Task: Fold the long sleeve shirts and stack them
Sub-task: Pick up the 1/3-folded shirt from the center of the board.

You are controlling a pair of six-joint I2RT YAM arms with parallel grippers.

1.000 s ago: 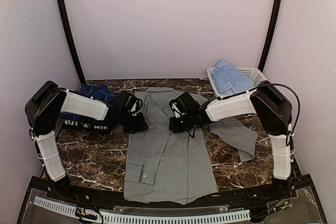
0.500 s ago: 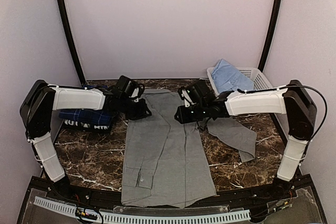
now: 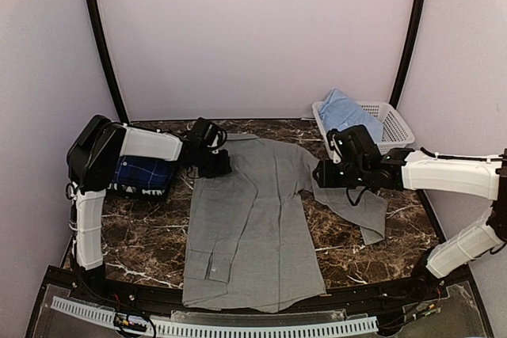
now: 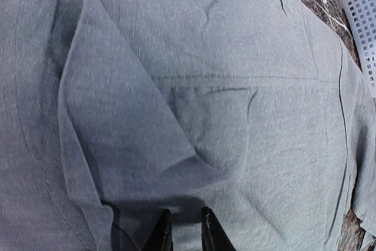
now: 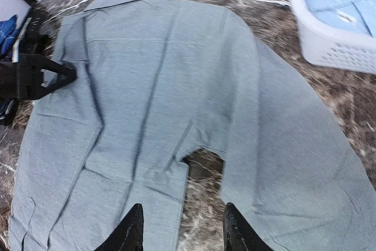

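a: where's everything sitting right now?

b: navy plaid shirt (image 3: 141, 176) is by the worktop's (image 3: 142, 235) left edge. my left gripper (image 3: 220, 167) has its fingers nearly together, resting on the grey shirt (image 3: 253, 219) at its shoulder. that one's spread flat mid-worktop.

a: and your right?

b: right gripper (image 5: 183, 230) fingers spread, holding nothing, over the grey sleeve's armpit. light blue shirt (image 3: 345, 113) is in the basket (image 3: 394, 123), far right corner.

White lattice basket (image 3: 394, 122) at far right corner of dark marble table (image 3: 135, 235). Black poles (image 3: 98, 37) flank pale backdrop (image 3: 253, 29). White perforated strip (image 3: 238, 328) along near edge.
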